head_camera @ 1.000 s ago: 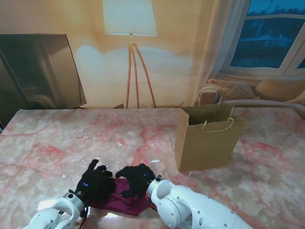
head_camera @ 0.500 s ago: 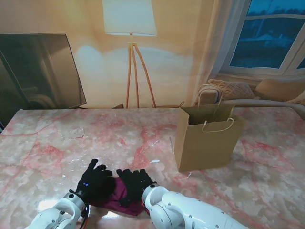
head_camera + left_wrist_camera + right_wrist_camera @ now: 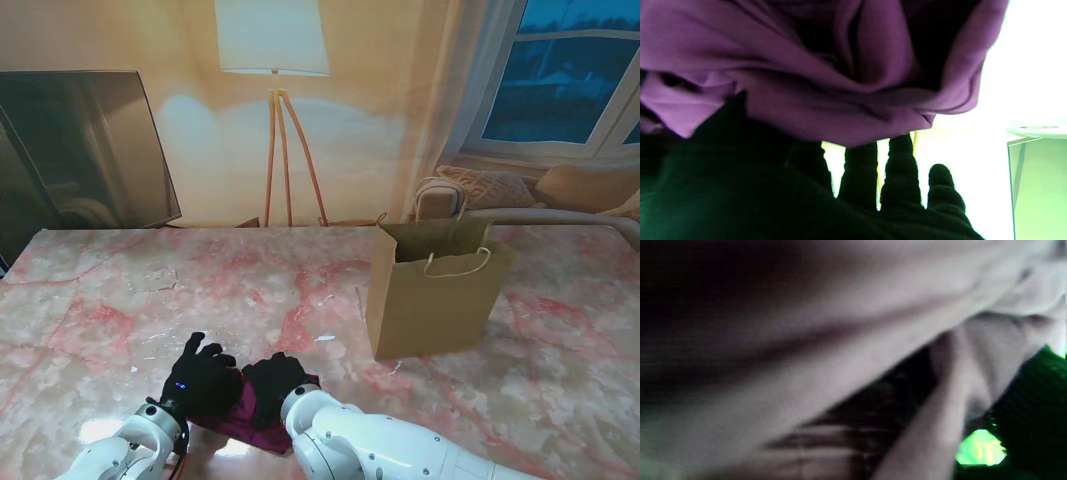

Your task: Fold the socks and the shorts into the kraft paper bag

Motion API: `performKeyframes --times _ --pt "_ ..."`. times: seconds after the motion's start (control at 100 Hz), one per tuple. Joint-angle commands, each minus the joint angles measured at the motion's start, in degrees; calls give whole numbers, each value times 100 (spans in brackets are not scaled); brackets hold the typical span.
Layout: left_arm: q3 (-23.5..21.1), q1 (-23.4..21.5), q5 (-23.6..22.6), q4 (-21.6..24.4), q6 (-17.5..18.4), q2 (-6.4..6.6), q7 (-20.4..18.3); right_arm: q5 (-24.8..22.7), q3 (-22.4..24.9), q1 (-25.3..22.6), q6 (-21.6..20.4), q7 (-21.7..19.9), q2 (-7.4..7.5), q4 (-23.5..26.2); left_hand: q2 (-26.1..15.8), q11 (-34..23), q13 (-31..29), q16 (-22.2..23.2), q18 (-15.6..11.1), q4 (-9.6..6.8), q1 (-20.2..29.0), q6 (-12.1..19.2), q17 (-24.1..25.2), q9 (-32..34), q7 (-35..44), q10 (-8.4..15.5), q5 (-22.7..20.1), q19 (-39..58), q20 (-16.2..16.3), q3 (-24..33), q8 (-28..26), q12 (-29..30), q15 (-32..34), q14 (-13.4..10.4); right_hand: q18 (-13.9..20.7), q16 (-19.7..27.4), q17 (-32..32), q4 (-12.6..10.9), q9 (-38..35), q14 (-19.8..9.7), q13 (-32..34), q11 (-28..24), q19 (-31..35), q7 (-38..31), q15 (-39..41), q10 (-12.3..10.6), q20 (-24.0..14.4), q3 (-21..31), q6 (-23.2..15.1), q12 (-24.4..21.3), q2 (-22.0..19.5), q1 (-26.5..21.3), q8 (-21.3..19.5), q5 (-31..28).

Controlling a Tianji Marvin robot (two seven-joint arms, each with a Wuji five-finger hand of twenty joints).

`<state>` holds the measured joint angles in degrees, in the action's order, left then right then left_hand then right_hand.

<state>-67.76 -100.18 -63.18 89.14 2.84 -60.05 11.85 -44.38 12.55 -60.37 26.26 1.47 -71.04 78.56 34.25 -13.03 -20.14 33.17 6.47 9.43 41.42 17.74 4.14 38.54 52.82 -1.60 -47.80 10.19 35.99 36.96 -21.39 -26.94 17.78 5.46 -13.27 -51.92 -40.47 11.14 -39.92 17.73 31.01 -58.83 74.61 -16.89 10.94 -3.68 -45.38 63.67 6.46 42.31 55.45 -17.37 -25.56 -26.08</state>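
Observation:
The purple shorts point(image 3: 248, 413) lie bunched at the near edge of the table, under both black-gloved hands. My left hand point(image 3: 200, 376) rests flat on their left part with its fingers spread. In the left wrist view the cloth point(image 3: 840, 66) hangs in folds over those straight fingers point(image 3: 900, 173). My right hand point(image 3: 271, 380) sits close beside the left one, fingers curled into the fabric. The right wrist view is filled with blurred cloth point(image 3: 840, 323). The kraft paper bag point(image 3: 435, 295) stands upright and open, farther from me on the right. I cannot make out any socks.
The pink marble table point(image 3: 120, 300) stretches wide on the left and beyond the hands. The bag's rope handles point(image 3: 458, 262) stick up at its mouth. My white right forearm point(image 3: 380, 450) crosses the near edge.
My right hand has slid left across the shorts until it is next to the left hand, bunching the cloth so less purple shows. The left hand has stayed put.

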Motion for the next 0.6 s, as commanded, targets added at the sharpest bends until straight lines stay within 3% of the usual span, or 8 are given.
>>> performKeyframes --times 0.0,0.07,0.1,0.14,0.24,0.32,0.44,0.59 --pt "52 -50 7 -230 -42 -11 -15 55 -93 -319 -203 91 -20 -543 -91 -103 191 58 -34 -40 564 -28 68 20 -304 68 -184 -69 124 602 255 -89 81 -14 100 -265 -459 66 -1085 -1872 3089 -694 939 -1610 4965 -805 -417 354 -1056 451 231 -415 -556 -1232" --pt "41 -54 48 -245 -22 -25 67 -11 -28 -377 -344 417 -97 -744 -93 -102 185 60 -32 -43 556 -54 66 19 -308 54 -174 -68 127 602 240 -88 86 -14 104 -229 -719 65 -1684 -1898 3462 -745 1269 -2601 5288 -957 -401 433 -1848 696 176 -676 -1156 -1982" --pt "32 -61 62 -242 -15 -31 99 -12 0 -398 -377 494 -115 -789 -109 -91 187 61 -27 -43 546 -95 66 0 -321 50 -153 -67 129 601 239 -82 86 -5 57 -199 -708 628 -1732 -1868 3458 -721 1310 -3011 5297 -966 -370 337 -2133 764 129 -894 -1071 -2005" --pt "14 -74 63 -231 -9 -37 149 0 43 -430 -409 592 -139 -841 -118 -38 180 26 -23 -42 488 -183 68 -25 -397 33 -94 -55 147 583 239 -36 44 -17 12 -172 -621 905 -1736 -1766 3374 -617 1303 -3540 5219 -903 -375 239 -2497 759 32 -1152 -962 -1964" --pt "-72 -137 140 -190 29 -77 340 -37 82 -448 -364 624 -122 -823 -125 260 157 -814 31 -29 147 -677 -17 -222 -1331 -104 375 -30 17 503 107 420 -575 -6 311 35 -552 887 -1377 -1625 2984 46 1362 -3984 4586 -731 -382 295 -3081 412 -224 -1353 -1257 -2063" --pt "-177 -198 349 -160 100 -137 517 -58 117 -459 -310 602 -90 -776 -485 400 234 -1129 -34 -400 -748 -1239 -164 -454 -2534 -219 775 99 -317 1008 66 638 -762 27 453 490 -833 897 -1199 -1593 3057 1097 1383 -4007 3719 -299 -184 309 -2989 -546 -168 -1367 -1313 -2224" --pt "-417 -368 649 -2 196 -217 628 -70 199 -498 -277 678 -79 -792 -646 506 315 -1256 32 -464 -1030 -1532 -164 -738 -3349 -279 1274 571 -556 658 349 792 -864 42 527 1075 -1589 938 -1979 -1570 3891 1318 1473 -4108 3186 -118 420 474 -2903 -1519 48 -1444 -1268 -2316" --pt "-853 -785 660 469 62 -278 748 -39 382 -596 -441 1098 -148 -1005 -829 534 347 -1273 170 -509 -1176 -1710 -83 -816 -3646 -293 1410 752 -760 317 451 833 -918 37 676 862 -2147 983 -2543 -1694 4404 1062 1540 -4226 3885 -158 808 976 -3023 -1503 455 -1534 -1453 -2476"
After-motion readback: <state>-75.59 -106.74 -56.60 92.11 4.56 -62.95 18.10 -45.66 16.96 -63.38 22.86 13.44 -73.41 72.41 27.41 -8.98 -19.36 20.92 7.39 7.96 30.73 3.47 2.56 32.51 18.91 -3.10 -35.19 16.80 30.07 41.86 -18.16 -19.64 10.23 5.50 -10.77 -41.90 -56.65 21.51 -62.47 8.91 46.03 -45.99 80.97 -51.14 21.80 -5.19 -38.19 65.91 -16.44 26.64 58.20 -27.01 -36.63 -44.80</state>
